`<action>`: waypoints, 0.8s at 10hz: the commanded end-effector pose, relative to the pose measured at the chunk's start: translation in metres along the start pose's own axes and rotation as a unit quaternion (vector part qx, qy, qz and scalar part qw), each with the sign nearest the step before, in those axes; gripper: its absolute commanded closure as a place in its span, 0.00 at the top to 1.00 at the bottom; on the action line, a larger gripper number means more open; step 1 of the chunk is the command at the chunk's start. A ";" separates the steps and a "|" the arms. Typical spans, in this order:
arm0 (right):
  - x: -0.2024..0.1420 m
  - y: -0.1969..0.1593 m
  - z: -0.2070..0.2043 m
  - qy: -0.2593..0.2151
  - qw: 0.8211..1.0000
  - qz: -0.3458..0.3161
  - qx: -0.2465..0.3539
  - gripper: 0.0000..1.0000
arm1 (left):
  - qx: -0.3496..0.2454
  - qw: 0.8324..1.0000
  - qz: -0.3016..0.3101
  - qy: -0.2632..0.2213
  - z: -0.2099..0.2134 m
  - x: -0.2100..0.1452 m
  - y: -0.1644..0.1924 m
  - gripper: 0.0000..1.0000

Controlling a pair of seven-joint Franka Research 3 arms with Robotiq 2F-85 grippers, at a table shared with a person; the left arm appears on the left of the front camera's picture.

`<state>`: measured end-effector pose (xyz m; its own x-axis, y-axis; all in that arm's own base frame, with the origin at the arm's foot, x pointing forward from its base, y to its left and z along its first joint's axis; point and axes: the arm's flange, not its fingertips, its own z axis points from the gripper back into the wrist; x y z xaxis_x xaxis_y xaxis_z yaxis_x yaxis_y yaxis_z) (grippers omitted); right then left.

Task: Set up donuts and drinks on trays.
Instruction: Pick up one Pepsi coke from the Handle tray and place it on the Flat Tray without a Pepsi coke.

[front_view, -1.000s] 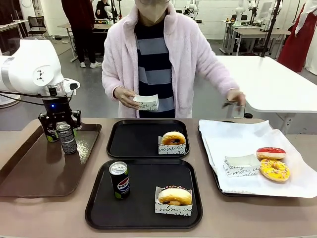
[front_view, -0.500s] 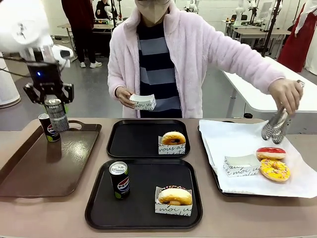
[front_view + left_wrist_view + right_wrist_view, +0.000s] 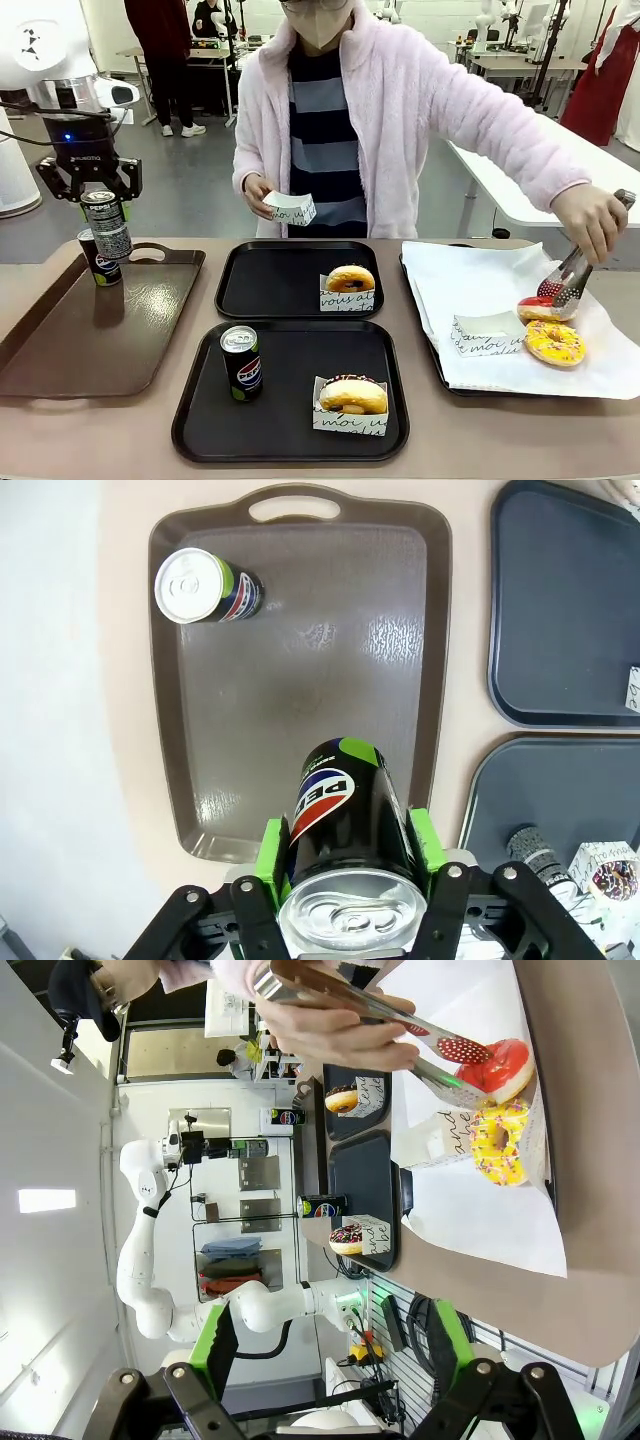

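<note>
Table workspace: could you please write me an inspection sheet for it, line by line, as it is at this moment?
Surface: tan table carrying a brown handled tray, two black trays and a paper-lined tray.
Job's things: far black tray holds a sleeved donut; near black tray holds a chocolate donut and a Pepsi can; another can stands on the brown handled tray; red donut and yellow donut lie on the paper-lined tray.
Clutter: empty sleeve beside them.
Grippers: left gripper shut on a lifted can; right gripper open, holding nothing.
Cables: black cable at the left arm's wrist.
Surroundings: a person grips the red donut with tongs.
</note>
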<state>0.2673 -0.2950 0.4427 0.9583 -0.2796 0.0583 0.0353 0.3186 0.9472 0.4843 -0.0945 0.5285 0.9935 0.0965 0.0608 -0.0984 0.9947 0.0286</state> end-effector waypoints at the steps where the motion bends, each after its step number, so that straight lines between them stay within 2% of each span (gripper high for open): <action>1: -0.001 0.000 0.001 0.001 1.000 0.002 0.006 1.00 | -0.002 1.000 -0.002 -0.009 0.006 -0.001 -0.002 0.00; 2: -0.001 0.000 0.001 0.001 1.000 0.002 0.006 1.00 | 0.000 1.000 0.000 0.000 0.000 0.000 0.000 0.58; 4: -0.001 0.000 0.001 0.001 1.000 0.002 0.006 1.00 | 0.007 0.998 -0.061 -0.014 -0.003 0.002 -0.038 0.58; 8: -0.001 0.000 0.001 0.001 1.000 0.002 0.006 1.00 | 0.002 0.992 -0.127 -0.013 -0.010 0.010 -0.108 0.58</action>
<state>0.2673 -0.2951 0.4425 0.9583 -0.2799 0.0578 0.0359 0.3185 0.9473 0.4881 -0.1975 0.5104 0.9899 -0.1231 0.0696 0.1206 0.9919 0.0394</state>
